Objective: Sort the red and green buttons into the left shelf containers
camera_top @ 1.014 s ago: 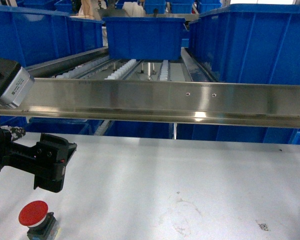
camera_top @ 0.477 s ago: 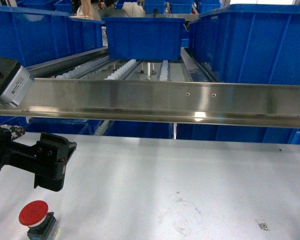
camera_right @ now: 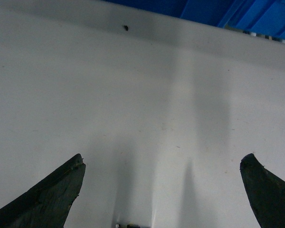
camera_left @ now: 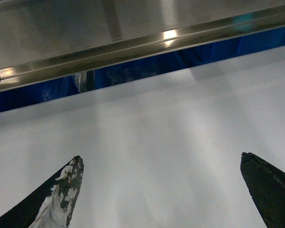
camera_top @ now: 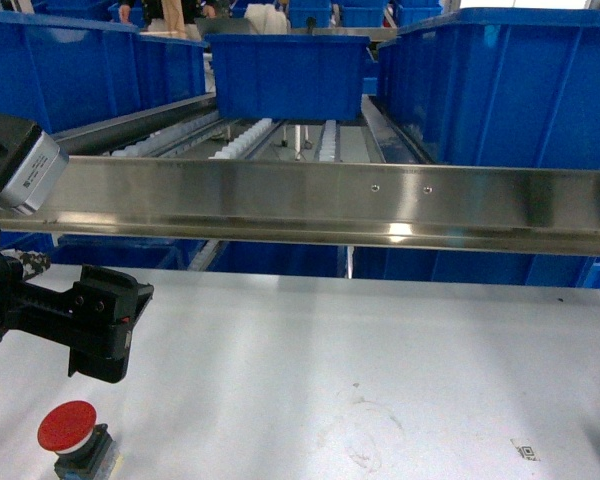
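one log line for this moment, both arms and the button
left gripper: open, empty, over bare table | right gripper: open, empty | red button: on table, untouched | green button: not seen

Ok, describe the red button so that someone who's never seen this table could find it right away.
Start at the white table in front of the steel shelf rail. Go to its near left corner, just below the left gripper. The red button stands there, a round red domed cap on a black body, the only coloured thing on the table.

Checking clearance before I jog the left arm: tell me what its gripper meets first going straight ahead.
Probably the steel shelf rail; the left gripper is open over bare white table, though depth is unclear.
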